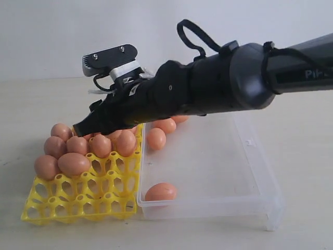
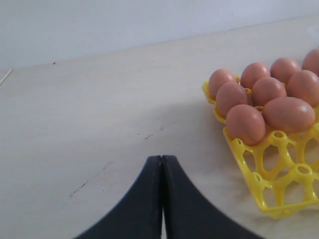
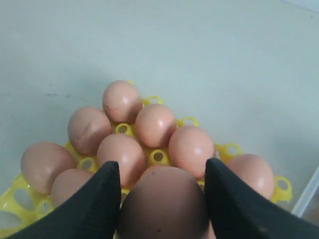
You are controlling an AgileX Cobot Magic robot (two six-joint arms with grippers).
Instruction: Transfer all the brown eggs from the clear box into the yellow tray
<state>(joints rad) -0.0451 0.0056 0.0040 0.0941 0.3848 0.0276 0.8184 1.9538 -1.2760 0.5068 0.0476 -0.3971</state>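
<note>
My right gripper (image 3: 162, 164) is shut on a brown egg (image 3: 164, 204), its fingers pressed against both sides. It hangs over the egg-filled far part of the yellow tray (image 1: 78, 200), where the exterior view shows its tip (image 1: 86, 127). Several brown eggs (image 1: 74, 163) fill the tray's far rows, and its near cups stand bare. In the clear box (image 1: 218, 172) one egg (image 1: 160, 192) lies at the near corner, with others (image 1: 156, 138) at the far end. My left gripper (image 2: 162, 158) is shut on nothing above the bare table, beside the tray (image 2: 279, 199).
The right arm (image 1: 234, 83) stretches across the clear box from the right and hides its far edge. The box sits flush against the tray's right side. Pale tabletop (image 2: 99, 109) lies to the left of the tray.
</note>
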